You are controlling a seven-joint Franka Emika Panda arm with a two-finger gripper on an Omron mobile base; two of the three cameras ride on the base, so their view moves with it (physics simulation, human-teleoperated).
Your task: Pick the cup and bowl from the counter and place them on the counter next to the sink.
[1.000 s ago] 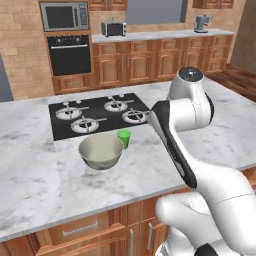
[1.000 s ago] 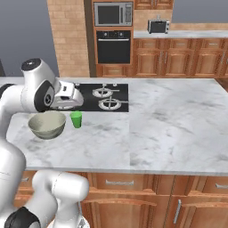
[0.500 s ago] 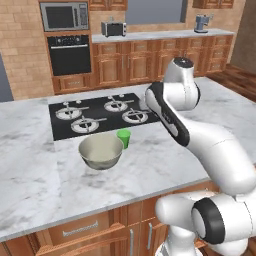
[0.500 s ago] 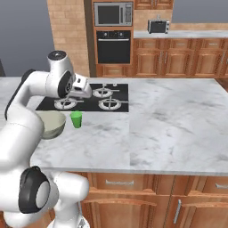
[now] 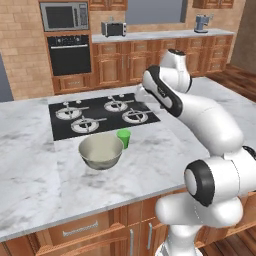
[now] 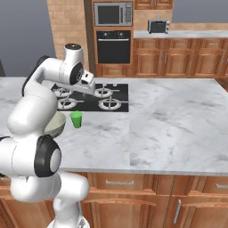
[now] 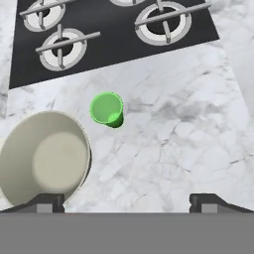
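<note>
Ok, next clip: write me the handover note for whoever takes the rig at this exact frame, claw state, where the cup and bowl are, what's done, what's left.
Claw: open, empty, held high above the counter, looking down.
Green cup: upright on the marble, just in front of the black cooktop.
Bowl: upright, empty, beside the cup, nearer the counter's front edge; close to it, contact unclear.
Done: nothing grasped or moved.
Left: pick up both and set them on the counter beside the sink.

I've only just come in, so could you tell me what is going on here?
The robot arm is over the counter with its gripper open and empty, looking down at the cup and the bowl. Both stand upright and close together on the marble, just in front of the cooktop. Neither has been picked up yet.
</note>
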